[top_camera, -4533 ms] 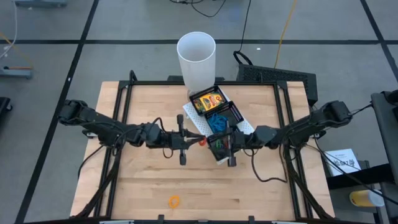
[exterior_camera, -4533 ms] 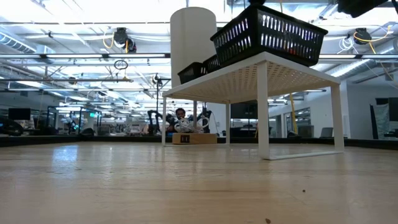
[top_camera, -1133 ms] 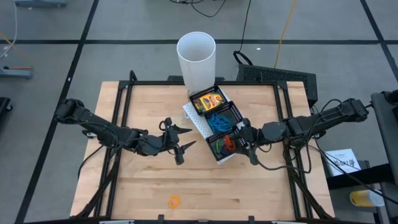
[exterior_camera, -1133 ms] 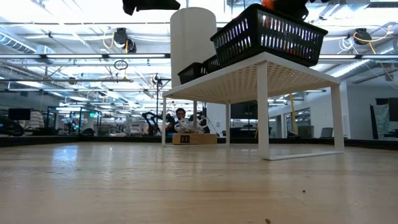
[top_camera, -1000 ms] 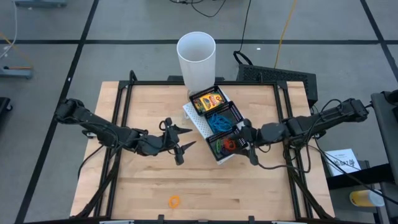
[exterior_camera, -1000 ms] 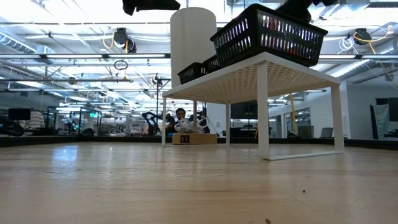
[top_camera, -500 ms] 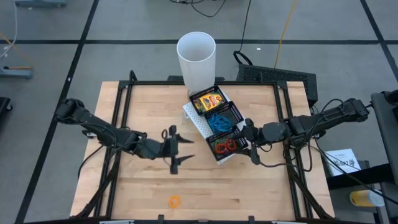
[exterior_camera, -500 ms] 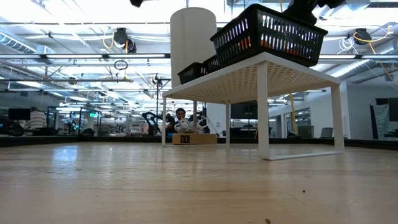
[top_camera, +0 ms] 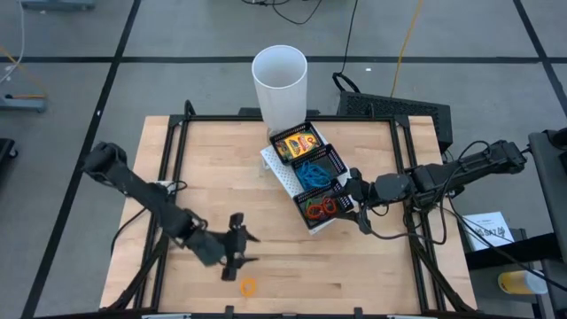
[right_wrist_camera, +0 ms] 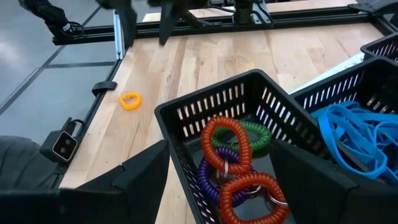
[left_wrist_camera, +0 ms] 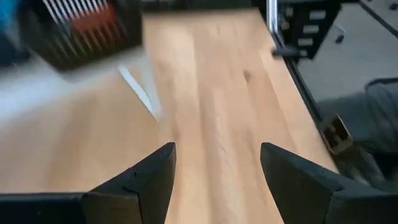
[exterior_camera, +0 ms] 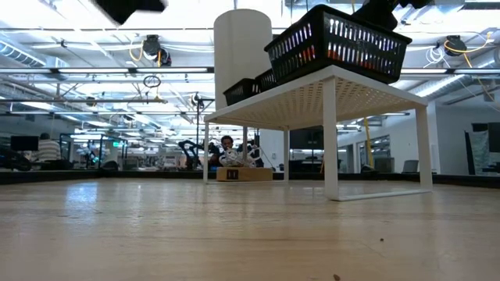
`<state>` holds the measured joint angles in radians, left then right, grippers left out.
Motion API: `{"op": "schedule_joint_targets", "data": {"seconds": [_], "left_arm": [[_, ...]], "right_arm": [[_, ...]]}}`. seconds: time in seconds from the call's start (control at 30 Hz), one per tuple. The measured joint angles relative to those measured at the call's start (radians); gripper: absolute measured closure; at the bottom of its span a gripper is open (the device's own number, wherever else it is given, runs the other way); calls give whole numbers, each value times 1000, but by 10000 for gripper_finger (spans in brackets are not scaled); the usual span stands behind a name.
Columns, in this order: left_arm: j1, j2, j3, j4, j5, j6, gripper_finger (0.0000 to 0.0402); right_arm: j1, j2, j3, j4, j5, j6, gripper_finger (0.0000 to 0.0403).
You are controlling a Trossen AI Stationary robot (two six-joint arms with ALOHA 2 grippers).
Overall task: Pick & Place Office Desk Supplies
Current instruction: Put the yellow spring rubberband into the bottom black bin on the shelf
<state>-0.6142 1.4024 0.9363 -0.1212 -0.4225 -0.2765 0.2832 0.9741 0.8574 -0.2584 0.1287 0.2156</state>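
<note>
A black mesh tray (top_camera: 310, 173) sits on a white riser (exterior_camera: 328, 86) at the table's far middle. Its far compartment holds a yellow-and-green crayon box (top_camera: 297, 142), the middle one blue loops (top_camera: 310, 171), and the near one red, green and purple coiled loops (right_wrist_camera: 227, 158). One orange loop (top_camera: 248, 286) lies flat on the wood near the front edge. My left gripper (top_camera: 248, 249) hovers open just beyond that loop, empty. My right gripper (top_camera: 353, 206) stands open at the right of the tray's near compartment, touching nothing.
A tall white cup (top_camera: 280, 84) stands at the table's far edge behind the tray. A black frame (top_camera: 177, 133) runs round the table top. Bare wood lies left of the tray and along the front edge.
My left gripper has swung from the table's middle toward the near edge, sinking and tipping downward, and now hangs close to the orange loop. Its fingers have opened.
</note>
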Motion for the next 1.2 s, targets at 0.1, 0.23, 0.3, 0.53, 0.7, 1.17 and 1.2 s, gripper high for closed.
{"op": "schedule_joint_targets", "data": {"seconds": [0.1, 0.23, 0.3, 0.53, 0.7, 1.17, 1.2], "left_arm": [[-45, 55, 0, -32, 10, -142, 160], [-97, 161, 1, -8, 64, -246, 161], [-120, 219, 0, -11, 98, -279, 161], [-165, 387, 0, 26, 188, -443, 161], [-169, 453, 2, 78, 186, -509, 161], [-177, 502, 6, -58, 133, -476, 277], [-172, 502, 5, -60, 133, -469, 297]], "right_arm": [[0, 0, 0, 0, 0, 0, 133], [0, 0, 0, 7, 0, 0, 136], [0, 0, 0, 7, 0, 0, 137], [0, 0, 0, 8, 1, 0, 136], [0, 0, 0, 10, 1, 0, 137], [0, 0, 0, 15, 1, -26, 136], [0, 0, 0, 15, 2, -26, 136]]}}
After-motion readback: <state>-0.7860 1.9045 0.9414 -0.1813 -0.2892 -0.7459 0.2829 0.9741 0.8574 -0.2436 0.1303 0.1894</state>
